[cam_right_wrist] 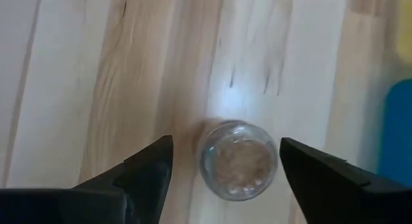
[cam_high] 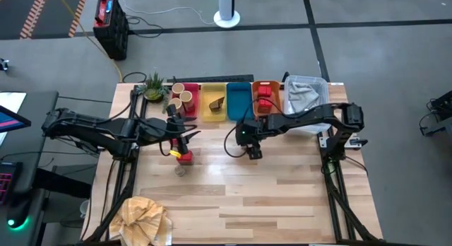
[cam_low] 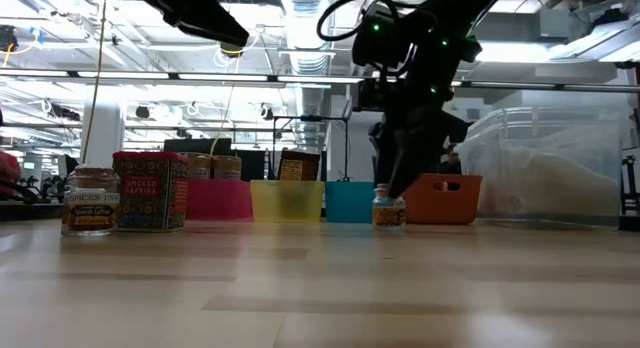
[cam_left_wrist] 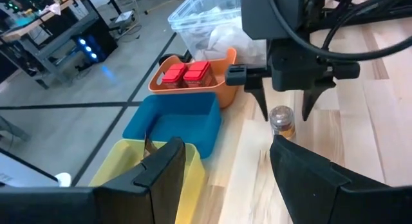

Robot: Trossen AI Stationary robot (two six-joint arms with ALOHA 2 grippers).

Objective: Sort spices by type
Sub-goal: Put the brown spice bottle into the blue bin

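My right gripper (cam_right_wrist: 225,163) is open and points down. Its fingers stand on either side of a small round jar (cam_right_wrist: 238,159) with a clear lid, upright on the table (cam_low: 388,210), without touching it. My left gripper (cam_left_wrist: 225,153) is open and empty, hovering near the table's left middle (cam_high: 182,136). Just nearer than it, a red pack (cam_high: 185,157) and a small jar (cam_high: 180,168) stand on the table. The pink bin (cam_high: 185,97) holds tan cylinders, the yellow bin (cam_high: 214,101) a dark wedge (cam_high: 217,103), and the orange bin (cam_left_wrist: 193,89) two red packs (cam_left_wrist: 185,74).
The blue bin (cam_high: 238,101) sits between the yellow and orange bins along the far edge. A clear plastic tub (cam_high: 305,94) stands at the far right and a small plant (cam_high: 153,87) at the far left. A crumpled yellow-and-white cloth lies at the near left corner.
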